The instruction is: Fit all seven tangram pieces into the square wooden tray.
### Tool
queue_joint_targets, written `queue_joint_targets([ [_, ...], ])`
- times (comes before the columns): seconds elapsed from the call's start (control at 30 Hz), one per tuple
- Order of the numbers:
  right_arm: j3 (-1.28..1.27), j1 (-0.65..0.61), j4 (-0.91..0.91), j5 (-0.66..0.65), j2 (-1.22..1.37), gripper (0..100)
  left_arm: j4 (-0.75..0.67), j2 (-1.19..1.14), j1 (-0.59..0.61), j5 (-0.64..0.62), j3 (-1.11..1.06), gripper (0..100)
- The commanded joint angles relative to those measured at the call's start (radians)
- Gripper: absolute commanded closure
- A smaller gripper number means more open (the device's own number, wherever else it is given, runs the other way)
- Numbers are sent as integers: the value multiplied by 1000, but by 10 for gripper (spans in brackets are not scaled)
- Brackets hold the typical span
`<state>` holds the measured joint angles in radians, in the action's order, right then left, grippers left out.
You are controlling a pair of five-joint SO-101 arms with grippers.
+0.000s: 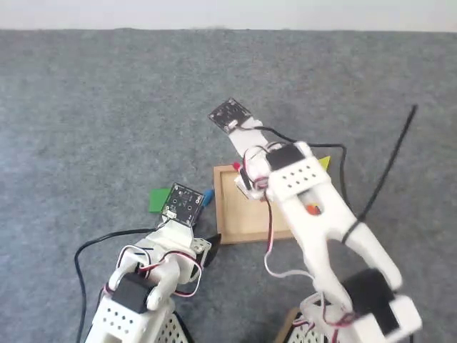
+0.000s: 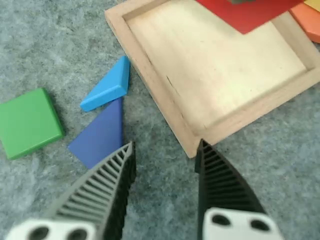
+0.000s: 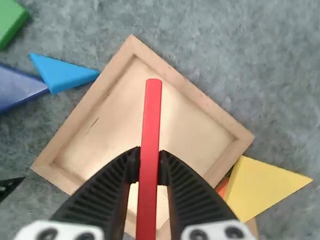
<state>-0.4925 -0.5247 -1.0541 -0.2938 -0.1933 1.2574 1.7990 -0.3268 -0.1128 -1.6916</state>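
Note:
My right gripper (image 3: 149, 160) is shut on a red piece (image 3: 151, 120), held on edge above the square wooden tray (image 3: 100, 87), whose floor is bare wood. In the high view that gripper (image 1: 243, 175) hangs over the tray's far left part (image 1: 230, 214). My left gripper (image 2: 165, 155) stands open just off the tray's near corner (image 2: 192, 142), with nothing between its fingers. Left of the tray lie a light blue triangle (image 2: 107, 87), a dark blue triangle (image 2: 100, 135) and a green square (image 2: 27, 122). A yellow triangle (image 3: 260, 185) and an orange piece (image 2: 310, 20) lie against the tray's other side.
Everything rests on a grey carpet-like surface (image 1: 86, 107). A black cable (image 1: 389, 164) runs along the right. The left arm's body (image 1: 143, 286) stands near the front edge, the right arm's base (image 1: 364, 293) beside it.

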Motion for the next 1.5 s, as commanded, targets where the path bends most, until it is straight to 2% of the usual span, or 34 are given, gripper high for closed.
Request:
queue_joint_targets([
  [0.0, -15, -8, 51, -72, -88, 992, 6, 18, -3, 3, 8, 804],
  [0.23, -28, -8, 176, -75, 38, 992, 6, 18, -3, 3, 8, 804],
  [0.63, -46, -10, 222, -60, 56, 992, 6, 18, -3, 3, 8, 804],
  [0.8, -48, 24, 127, -20, 48, 992, 6, 18, -3, 3, 8, 804],
  [0.97, -43, 105, 119, -18, 28, 992, 6, 18, -3, 3, 8, 804],
  [1.27, -107, 51, 88, 11, 1, 987, 6, 18, -3, 3, 8, 804],
  [1.33, -109, 31, 79, 31, 4, 962, 6, 18, -3, 3, 8, 804],
  [1.47, -100, 24, 54, 37, -4, 847, 6, 18, -3, 3, 8, 804],
])
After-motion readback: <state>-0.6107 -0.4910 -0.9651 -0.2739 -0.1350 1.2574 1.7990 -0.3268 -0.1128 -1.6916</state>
